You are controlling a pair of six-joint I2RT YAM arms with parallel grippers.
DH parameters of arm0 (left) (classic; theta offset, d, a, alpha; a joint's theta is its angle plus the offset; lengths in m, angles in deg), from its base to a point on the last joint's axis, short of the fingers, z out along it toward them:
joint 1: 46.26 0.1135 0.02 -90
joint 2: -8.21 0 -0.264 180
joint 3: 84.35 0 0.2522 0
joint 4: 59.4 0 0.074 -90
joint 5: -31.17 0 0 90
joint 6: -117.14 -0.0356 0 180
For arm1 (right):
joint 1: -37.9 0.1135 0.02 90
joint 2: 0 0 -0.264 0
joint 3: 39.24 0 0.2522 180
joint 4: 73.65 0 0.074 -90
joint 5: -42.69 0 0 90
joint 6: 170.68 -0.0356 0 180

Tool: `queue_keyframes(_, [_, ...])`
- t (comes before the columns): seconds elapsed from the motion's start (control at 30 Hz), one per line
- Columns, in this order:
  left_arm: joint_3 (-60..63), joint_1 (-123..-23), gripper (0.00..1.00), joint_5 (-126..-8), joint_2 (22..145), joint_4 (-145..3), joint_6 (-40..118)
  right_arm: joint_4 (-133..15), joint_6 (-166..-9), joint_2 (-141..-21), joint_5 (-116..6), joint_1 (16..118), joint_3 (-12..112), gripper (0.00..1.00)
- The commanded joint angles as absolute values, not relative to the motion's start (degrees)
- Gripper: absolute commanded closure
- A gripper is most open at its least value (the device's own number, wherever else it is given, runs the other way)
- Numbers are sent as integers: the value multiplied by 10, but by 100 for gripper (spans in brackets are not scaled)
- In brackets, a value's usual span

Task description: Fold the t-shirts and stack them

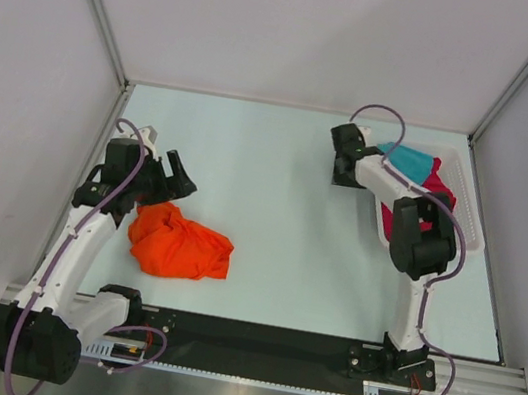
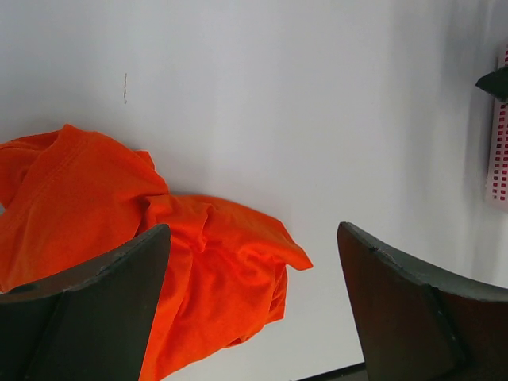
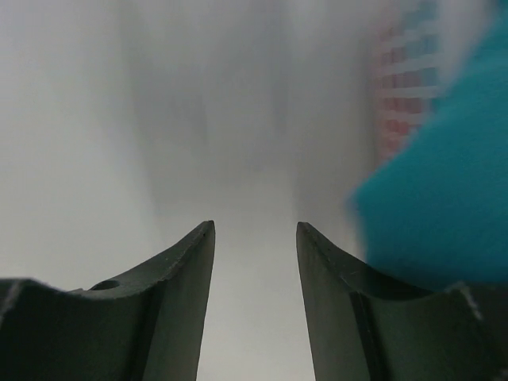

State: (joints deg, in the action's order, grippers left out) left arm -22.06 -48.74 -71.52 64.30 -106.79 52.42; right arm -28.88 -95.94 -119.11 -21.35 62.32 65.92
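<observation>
Right claw (image 3: pixel 255 226) beside blurred teal t-shirt (image 3: pixel 444 198)

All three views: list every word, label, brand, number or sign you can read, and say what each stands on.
No readable text in any view.
orange t-shirt: plain cloth, no print or tag showing.
teal t-shirt: plain, and blurred in the right wrist view.
white basket: slots only, no lettering.
thin dark mark on the table: a scratch, not a character.

White arms (image 1: pixel 67 251), black joints (image 1: pixel 424 240), black hands (image 1: pixel 185 172), purple cables (image 1: pixel 380 110)
</observation>
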Motion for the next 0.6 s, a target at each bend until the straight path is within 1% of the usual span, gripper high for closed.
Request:
queue_keyframes(0.0, [-208, -474, 9, -725, 622, -1069, 504, -278, -1018, -1149, -230, 523, 641, 50])
queue_keyframes(0.1, [-208, -470, 9, -726, 619, -1071, 503, -283, -1048, -1122, -245, 479, 606, 51])
queue_keyframes(0.33, [-208, -467, 9, -736, 620, -1070, 504, -261, -1079, -1089, -200, 429, 569, 50])
queue_keyframes(0.43, [-209, -467, 9, -735, 617, -1071, 504, -258, -1091, -1077, -201, 412, 552, 50])
queue_keyframes(0.57, [-210, -466, 9, -739, 617, -1071, 505, -256, -1092, -1064, -209, 416, 542, 50])
